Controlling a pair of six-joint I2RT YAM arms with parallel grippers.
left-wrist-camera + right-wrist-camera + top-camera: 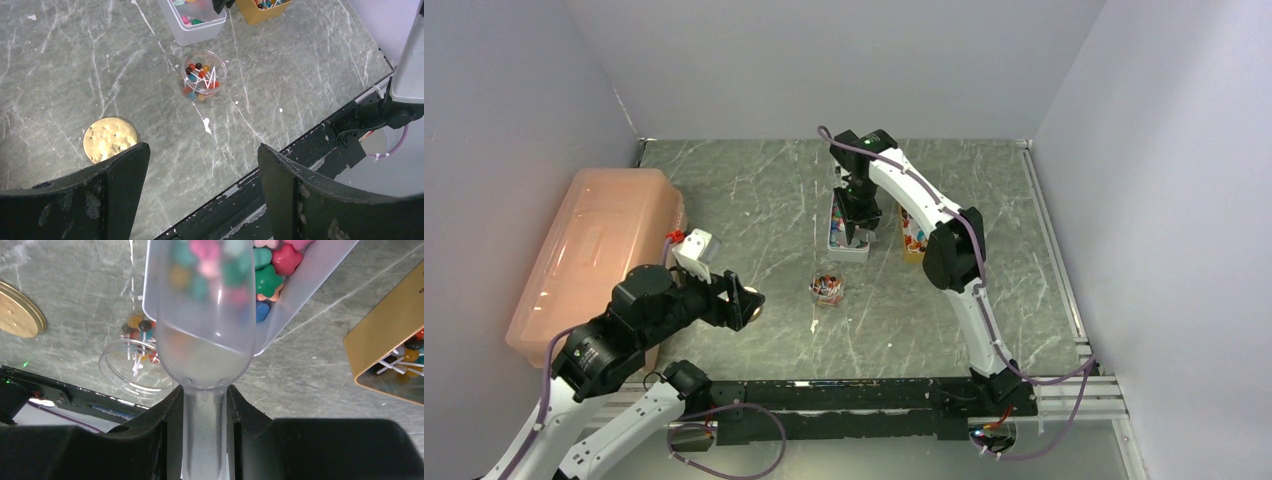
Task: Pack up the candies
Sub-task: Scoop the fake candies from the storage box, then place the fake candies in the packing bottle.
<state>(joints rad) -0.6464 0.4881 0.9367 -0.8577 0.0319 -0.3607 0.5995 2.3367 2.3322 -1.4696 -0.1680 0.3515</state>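
Observation:
The candies (pixel 272 270) are star-shaped sweets in pink, green, red and blue, lying in a translucent white bin (pixel 300 295) at mid-table (pixel 848 232). My right gripper (pixel 205 395) is shut on the handle of a frosted plastic scoop (pixel 205 340). The scoop's bowl reaches into the bin's near end, and candies show blurred through its wall. My left gripper (pixel 202 170) hangs open and holds nothing above the table's left side, beside a gold lid (pixel 110 138). In the top view the left gripper (pixel 742 303) is near left and the right gripper (pixel 860 215) is over the bin.
A small clear jar (pixel 204 75) of ball lollipops stands in front of the bin. A yellow box (pixel 912 240) of lollipops sits right of the bin. A large pink lidded storage box (pixel 599 255) fills the left side. The black base rail (pixel 280 165) runs along the near edge.

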